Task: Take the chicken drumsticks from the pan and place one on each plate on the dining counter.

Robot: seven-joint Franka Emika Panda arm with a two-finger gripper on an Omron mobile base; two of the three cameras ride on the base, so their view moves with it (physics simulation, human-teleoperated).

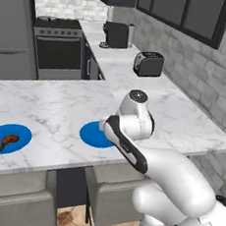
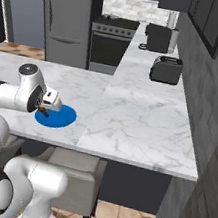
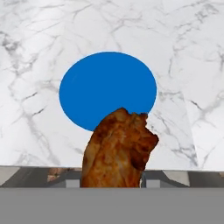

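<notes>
My gripper (image 2: 44, 110) is shut on a brown chicken drumstick (image 3: 118, 151), held just above the near edge of a bare blue plate (image 3: 108, 89) (image 2: 58, 116) on the white marble dining counter (image 1: 51, 103). In the hand view my fingertips show on either side of the meat. In the left base view my arm hides part of this plate (image 1: 90, 135). A second blue plate (image 1: 7, 138) lies further left with a drumstick (image 1: 9, 140) on it. A pale round thing (image 1: 47, 18) sits on the far stove; I cannot tell whether it is the pan.
A dark toaster (image 1: 149, 63) and a coffee machine (image 1: 116, 35) stand on the side counter along the brick wall. Grey stools (image 1: 17, 201) tuck under the dining counter's near edge. A fridge (image 2: 66, 17) and oven (image 2: 109, 47) stand at the back.
</notes>
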